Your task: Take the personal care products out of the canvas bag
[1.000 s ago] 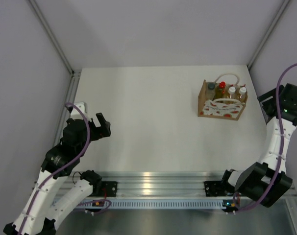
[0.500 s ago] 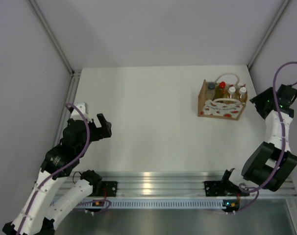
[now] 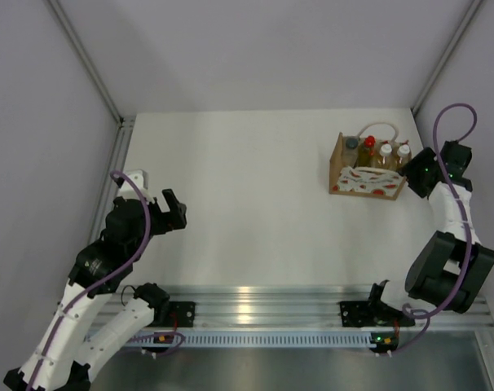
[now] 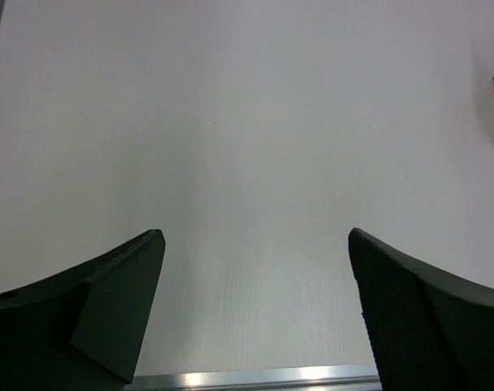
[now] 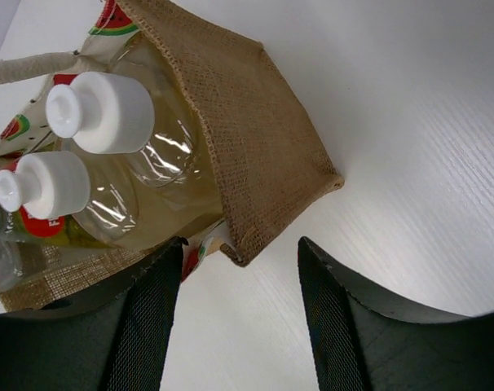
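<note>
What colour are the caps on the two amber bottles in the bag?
White; the caps show best in the right wrist view.

You see the canvas bag [image 5: 255,122] as coarse open-weave cloth, rough and matt, with a white cord handle [image 5: 27,69]. The two clear bottles [image 5: 161,159] in it look like glossy plastic, their white caps [image 5: 100,112] smooth and duller. Your counter [image 5: 410,163] is matt white with a fine grain. The jaws of the right gripper [image 5: 240,244] are matt black, finely dimpled; the rail [image 3: 263,297] is shiny brushed metal
</note>
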You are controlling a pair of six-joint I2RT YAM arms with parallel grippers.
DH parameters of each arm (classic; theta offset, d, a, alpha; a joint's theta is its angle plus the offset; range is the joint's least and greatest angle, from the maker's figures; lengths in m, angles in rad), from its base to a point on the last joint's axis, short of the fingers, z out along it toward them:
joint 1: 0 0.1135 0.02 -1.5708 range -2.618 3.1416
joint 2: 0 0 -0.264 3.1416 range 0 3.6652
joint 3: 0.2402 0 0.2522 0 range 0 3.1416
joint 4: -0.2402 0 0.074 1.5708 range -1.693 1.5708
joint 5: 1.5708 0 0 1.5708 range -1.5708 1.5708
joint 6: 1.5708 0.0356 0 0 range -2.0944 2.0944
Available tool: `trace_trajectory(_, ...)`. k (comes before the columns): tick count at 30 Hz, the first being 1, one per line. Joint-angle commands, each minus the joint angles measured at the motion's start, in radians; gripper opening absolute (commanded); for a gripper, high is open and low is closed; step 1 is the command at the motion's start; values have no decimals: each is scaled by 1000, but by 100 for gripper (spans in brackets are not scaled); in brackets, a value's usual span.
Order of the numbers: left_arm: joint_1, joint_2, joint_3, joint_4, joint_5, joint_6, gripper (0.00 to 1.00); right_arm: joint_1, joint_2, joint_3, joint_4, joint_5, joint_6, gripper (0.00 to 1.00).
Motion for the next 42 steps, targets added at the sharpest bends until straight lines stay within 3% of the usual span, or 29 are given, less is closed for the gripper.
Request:
trace_trajectory(1,-12,11,1,50,9,4,98,6,36,32,57,22,-29,57)
trace_trajectory(5,-13,20,3,48,4,4,99,5,44,40,54,49,-21,55)
trace_trajectory(12,-13,124,78,47,10,-42,99,2,27,-34,56,141,25,40)
trace_trajectory(13,-12,147,127,47,53,-59,98,2,29,-41,67,143,33,34)
trace_trajectory(18,-12,365,286,81,176,-165,98,2,-11,-104,105,129,76,17)
trace_trajectory(22,-60,544,394,168,263,-191,98,2,-76,-164,152,125,113,9)
trace_trajectory(26,-251,835,631,202,187,-121,98,2,-79,-215,192,82,137,1)
trace_trajectory(27,-310,886,755,202,162,-107,98,2,-73,-221,203,65,143,0)
trace_trajectory(34,-409,1337,1261,197,235,34,98,5,-96,-302,298,-4,232,0)
trace_trajectory(40,-421,1655,1535,226,280,122,86,22,-145,-350,341,-18,275,0)
trace_trajectory(42,-423,1688,1549,271,274,114,84,39,-157,-356,344,-4,277,0)
